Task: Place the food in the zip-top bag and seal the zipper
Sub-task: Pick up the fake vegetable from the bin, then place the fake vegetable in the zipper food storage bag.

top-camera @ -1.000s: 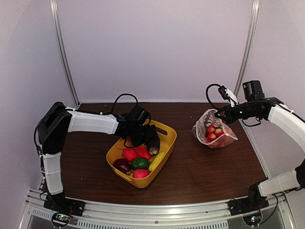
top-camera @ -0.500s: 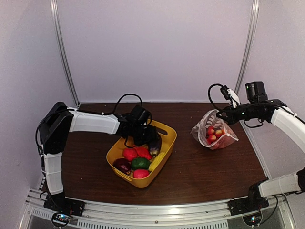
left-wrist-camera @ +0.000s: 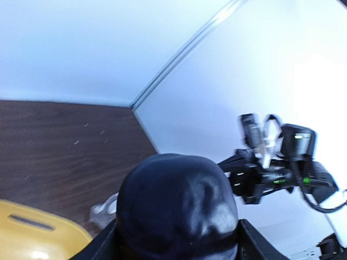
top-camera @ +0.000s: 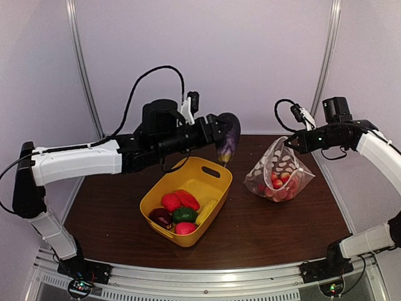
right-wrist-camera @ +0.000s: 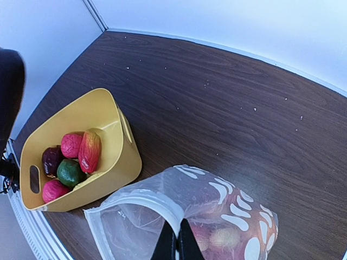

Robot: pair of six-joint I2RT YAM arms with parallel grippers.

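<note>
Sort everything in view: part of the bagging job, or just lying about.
Job in hand: dark purple eggplant, held aloft; food pieces waiting in the tub; zip-top bag; fruit already inside it; zipper.

Lying about: yellow tub, only a holder; table.

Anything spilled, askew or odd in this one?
Nothing stands out. The left hand holds the eggplant in the air by the tub, the right hand pinches the bag at its mouth, and the other food sits in tub or bag.
</note>
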